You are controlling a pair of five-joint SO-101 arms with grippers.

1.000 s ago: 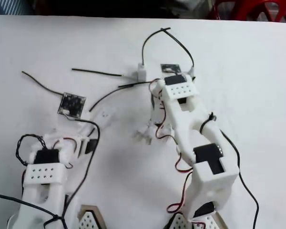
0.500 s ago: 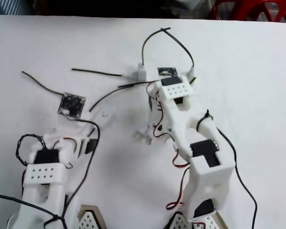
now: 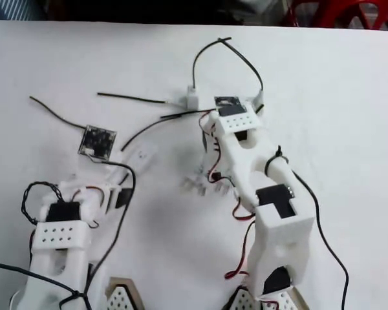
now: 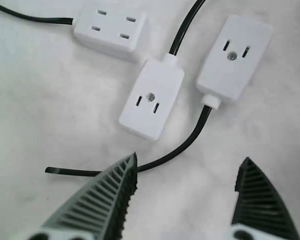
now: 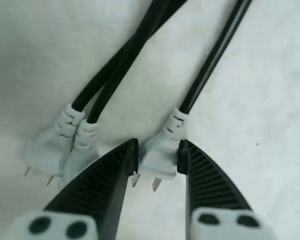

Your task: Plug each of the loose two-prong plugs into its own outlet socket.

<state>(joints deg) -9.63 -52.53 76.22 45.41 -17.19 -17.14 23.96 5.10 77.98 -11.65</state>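
Three white two-prong plugs on black cords lie side by side on the white table. In the right wrist view my right gripper [image 5: 158,146] is shut on the single plug [image 5: 160,154], one finger on each side of its body. The other two plugs [image 5: 60,150] lie touching each other beside it. From above, the plugs [image 3: 195,186] sit just left of the right arm. Three white outlet sockets lie ahead of my left gripper [image 4: 185,175], which is open and holds nothing: a four-slot block [image 4: 110,30] and two single sockets [image 4: 151,98] [image 4: 235,55].
Two small black square boards [image 3: 98,141] [image 3: 229,102] with thin black cables are mounted on the arms. A small white block [image 3: 192,98] sits at mid-back. Black cords loop across the middle. The table's dark far edge [image 3: 149,16] runs along the back.
The right arm has shifted slightly left and toward the near side, and the plugs below it have slid a little the same way. The left arm has not moved.
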